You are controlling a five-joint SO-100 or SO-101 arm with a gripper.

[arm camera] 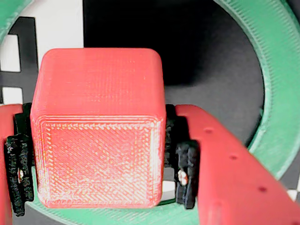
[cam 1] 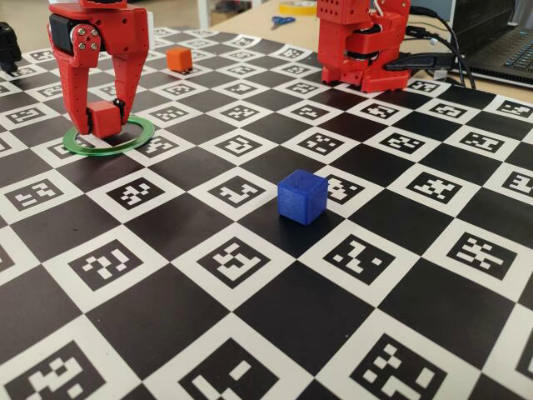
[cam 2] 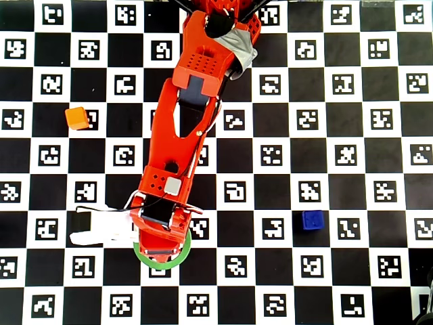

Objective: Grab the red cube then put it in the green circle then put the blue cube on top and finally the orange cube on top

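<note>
A: Nearest item in the fixed view?
B: The blue cube (cam 1: 302,197), alone on the tabletop (cam 1: 275,350).
A: Farther left?
B: The claw (cam 1: 102,117) grips the red cube (cam 1: 106,117) over the green circle (cam 1: 111,136).
A: Farthest?
B: The orange cube (cam 1: 178,58).

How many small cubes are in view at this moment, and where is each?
3. The red cube is in the gripper over the green circle; the orange cube sits behind; the blue cube sits mid-board. None seems hidden.
</note>
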